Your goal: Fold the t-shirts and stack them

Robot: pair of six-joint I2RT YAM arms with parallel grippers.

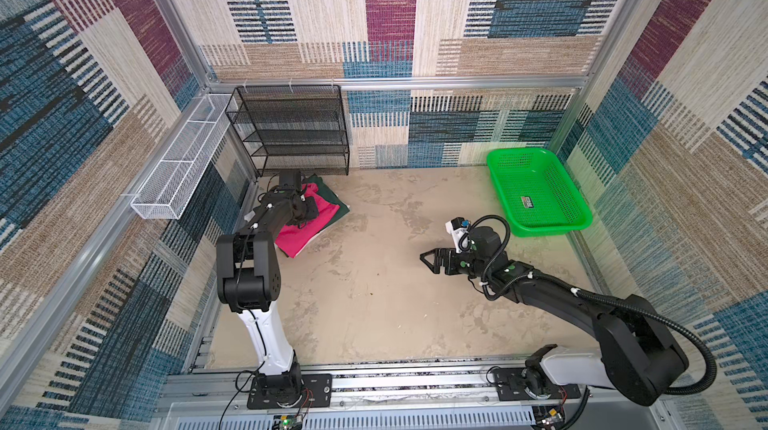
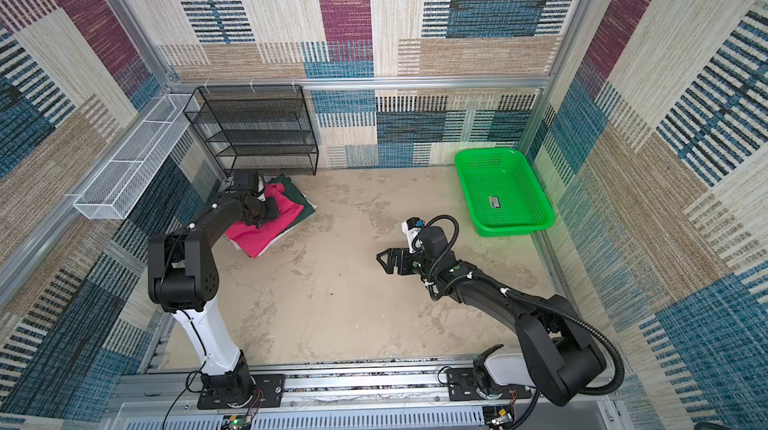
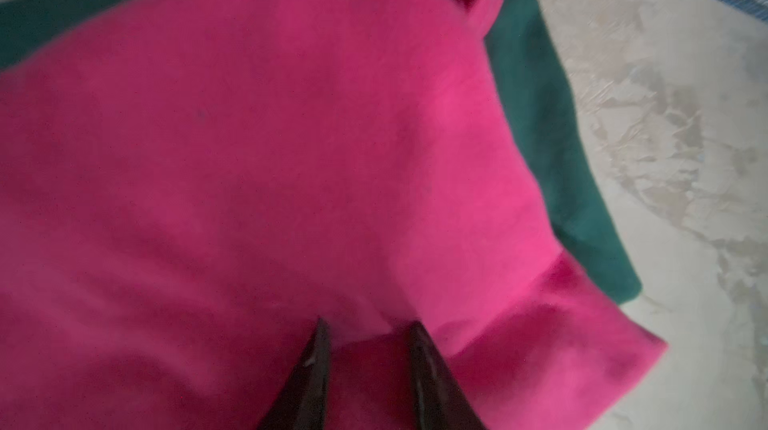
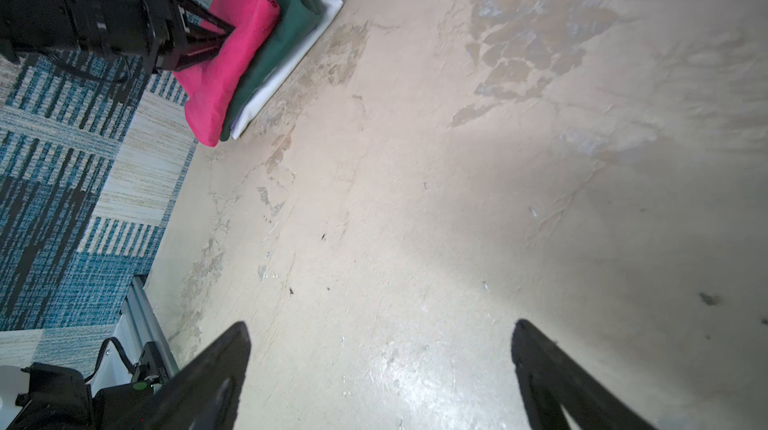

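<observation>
— Where do the shirts lie?

— Right under your left gripper [image 3: 368, 326]. The pink shirt [image 3: 249, 137] is on top, the green shirt [image 3: 536, 116] is beneath it, and a white shirt [image 4: 291, 62] is at the bottom. Each lower one shows as a border past the one above. Your right gripper [image 4: 382, 324] hangs over the bare surface [image 4: 415, 199], well apart from the pile, with its fingers spread wide and holding nothing.

— And the left one's grip?

— Its fingers stand a little apart with their tips down on the pink cloth. Whether you have a fold pinched between them, I cannot tell.

— How will the cloth behave?

— Light, soft and limp, I'd judge. It will sag and crease, and it may drag the shirts below along if you pull sideways. It is neither fragile nor slippery. Take hold at a hem or folded edge just beside the tips, where the layers double up, rather than mid-panel. Lift before you shift.
</observation>
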